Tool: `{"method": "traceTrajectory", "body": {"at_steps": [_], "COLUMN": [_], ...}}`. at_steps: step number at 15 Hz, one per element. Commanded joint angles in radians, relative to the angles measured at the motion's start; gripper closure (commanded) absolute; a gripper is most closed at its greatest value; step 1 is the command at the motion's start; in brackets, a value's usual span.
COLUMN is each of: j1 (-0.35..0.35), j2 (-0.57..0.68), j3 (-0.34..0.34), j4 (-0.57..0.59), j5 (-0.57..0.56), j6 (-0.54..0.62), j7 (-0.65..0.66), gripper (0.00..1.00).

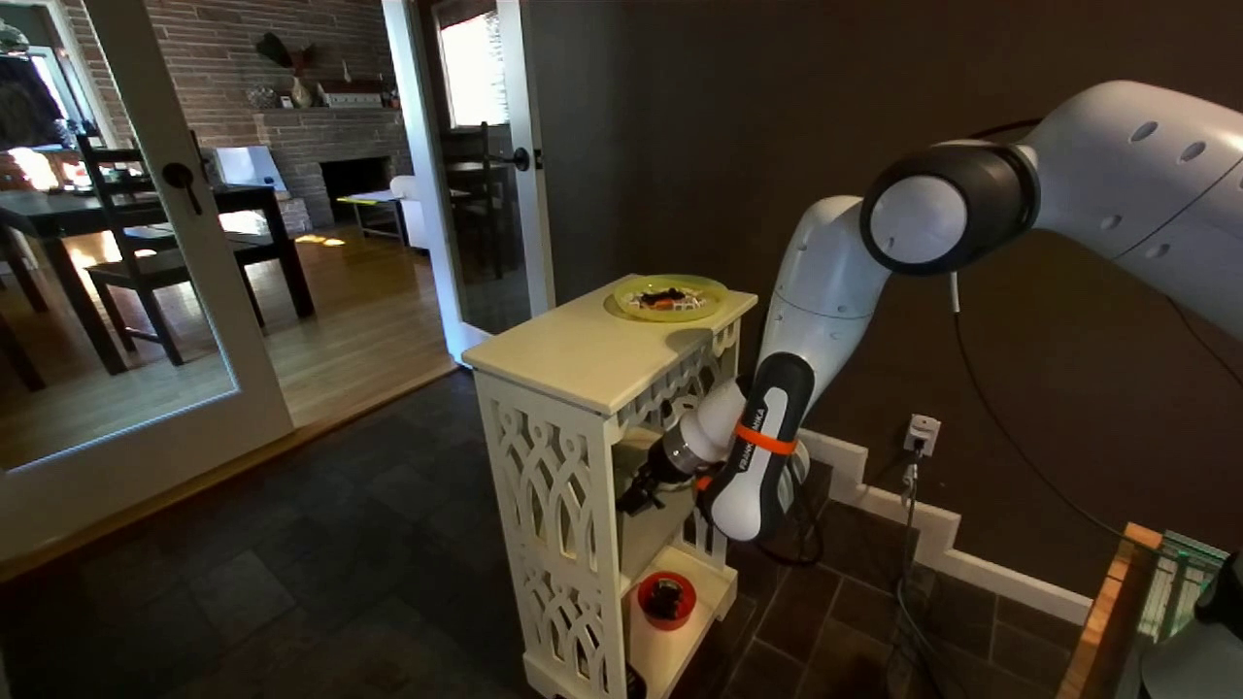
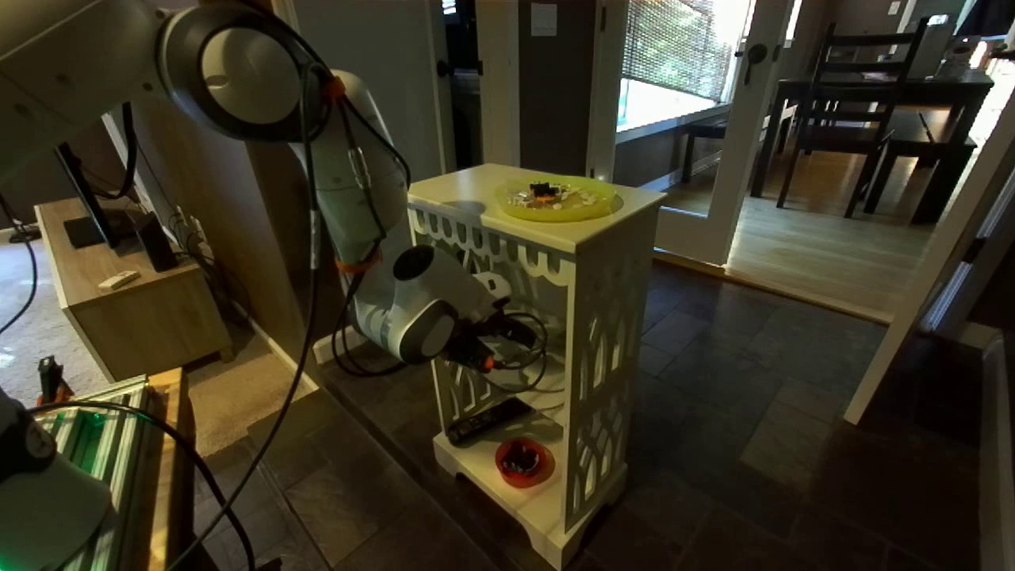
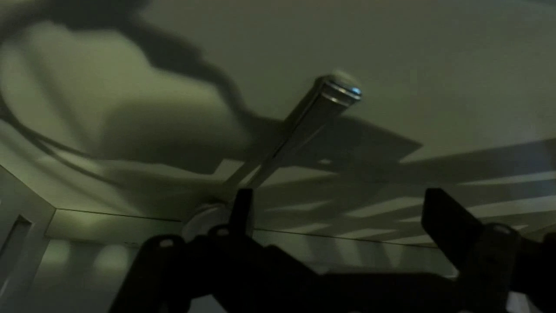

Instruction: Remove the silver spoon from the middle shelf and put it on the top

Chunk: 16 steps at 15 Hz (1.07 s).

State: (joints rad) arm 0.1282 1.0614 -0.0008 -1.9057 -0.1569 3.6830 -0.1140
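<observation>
We see the silver spoon (image 3: 313, 119) near our hand (image 3: 338, 195), fingers (image 3: 241, 213) apart.
It lies on the middle shelf (image 3: 434, 56), one end partly hidden behind a finger.

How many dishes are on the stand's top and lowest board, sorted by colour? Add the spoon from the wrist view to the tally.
Yellow: 1, the plate on the top
Red: 1, the bowl on the lowest board
Silver: 1, the spoon on the middle shelf
Total: 3
</observation>
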Motion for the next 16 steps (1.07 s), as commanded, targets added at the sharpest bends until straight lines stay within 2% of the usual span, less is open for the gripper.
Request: {"method": "traceTrajectory", "body": {"at_steps": [1, 11, 12, 13, 14, 15, 16], "j1": [0.001, 0.011, 0.012, 0.014, 0.016, 0.015, 0.019], "j2": [0.002, 0.024, 0.028, 0.031, 0.036, 0.038, 0.041], "j3": [0.013, 0.010, 0.009, 0.007, 0.006, 0.007, 0.004], "j4": [0.010, 0.030, 0.036, 0.040, 0.047, 0.051, 0.056], "j5": [0.076, 0.224, 0.235, 0.243, 0.252, 0.256, 0.265], "j6": [0.023, 0.026, 0.027, 0.028, 0.030, 0.027, 0.027], "j7": [0.035, 0.100, 0.105, 0.107, 0.111, 0.113, 0.113], "gripper": [0.00, 0.00, 0.05, 0.21, 0.30, 0.32, 0.40]}}
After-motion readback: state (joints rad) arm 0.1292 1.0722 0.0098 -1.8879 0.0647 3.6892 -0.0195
